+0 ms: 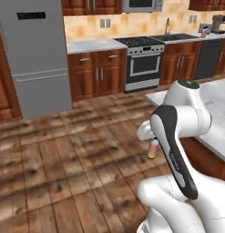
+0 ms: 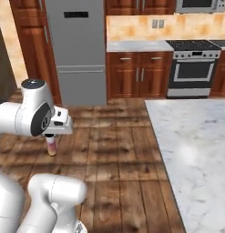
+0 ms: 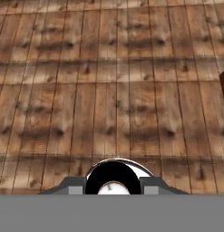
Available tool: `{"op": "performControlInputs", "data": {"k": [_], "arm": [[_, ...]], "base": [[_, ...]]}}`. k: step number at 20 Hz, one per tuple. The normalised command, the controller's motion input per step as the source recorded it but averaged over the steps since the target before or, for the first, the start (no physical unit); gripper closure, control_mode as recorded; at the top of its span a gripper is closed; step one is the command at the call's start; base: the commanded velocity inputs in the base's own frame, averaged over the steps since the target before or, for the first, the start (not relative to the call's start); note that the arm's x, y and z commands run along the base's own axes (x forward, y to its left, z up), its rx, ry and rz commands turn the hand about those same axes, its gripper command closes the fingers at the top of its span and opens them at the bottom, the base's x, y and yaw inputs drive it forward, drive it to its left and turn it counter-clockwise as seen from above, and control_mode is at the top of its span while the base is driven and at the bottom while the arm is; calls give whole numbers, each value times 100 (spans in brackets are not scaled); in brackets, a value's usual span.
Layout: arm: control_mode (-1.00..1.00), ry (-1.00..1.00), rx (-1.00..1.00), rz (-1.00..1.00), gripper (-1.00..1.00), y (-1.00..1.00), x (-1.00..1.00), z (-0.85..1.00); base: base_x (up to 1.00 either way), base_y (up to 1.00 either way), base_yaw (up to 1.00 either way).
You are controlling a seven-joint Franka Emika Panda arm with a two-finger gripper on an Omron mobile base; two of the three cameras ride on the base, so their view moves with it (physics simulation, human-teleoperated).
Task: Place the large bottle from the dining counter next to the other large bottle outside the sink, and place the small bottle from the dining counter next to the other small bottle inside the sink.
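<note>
My gripper (image 2: 51, 138) is shut on a pink bottle (image 2: 51, 146) with a pale yellowish lower end. The bottle hangs upright over the wooden floor, left of the marble dining counter (image 2: 191, 136). In the left base view the bottle (image 1: 153, 149) pokes out below the hand, beside my forearm. Looking down from the hand, its round dark top (image 3: 113, 179) sits between the fingertips (image 3: 72, 185). I cannot tell whether it is the large or the small one. Far off, the sink (image 1: 177, 36) lies in the back counter, and a reddish bottle (image 1: 204, 31) stands on the counter to its right.
A grey fridge (image 1: 36, 54) stands at the back left and a stove (image 1: 142, 63) with wooden cabinets along the back wall. A dark dishwasher (image 1: 207, 57) sits under the sink counter. Open wooden floor (image 1: 63, 154) spreads between me and the cabinets.
</note>
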Motion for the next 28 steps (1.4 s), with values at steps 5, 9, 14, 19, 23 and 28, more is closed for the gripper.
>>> {"op": "performControlInputs", "data": {"k": [5, 9, 14, 19, 23, 28], "arm": [[100, 0, 0, 0, 100, 0, 0, 0], [100, 0, 0, 0, 100, 0, 0, 0], [100, 0, 0, 0, 100, 0, 0, 0], [100, 0, 0, 0, 100, 0, 0, 0], [100, 0, 0, 0, 100, 0, 0, 0], [100, 0, 0, 0, 100, 0, 0, 0]], "base": [[100, 67, -12], [100, 19, -7], [100, 0, -6], [100, 0, -9], [100, 0, -11], [100, 0, -10]]}}
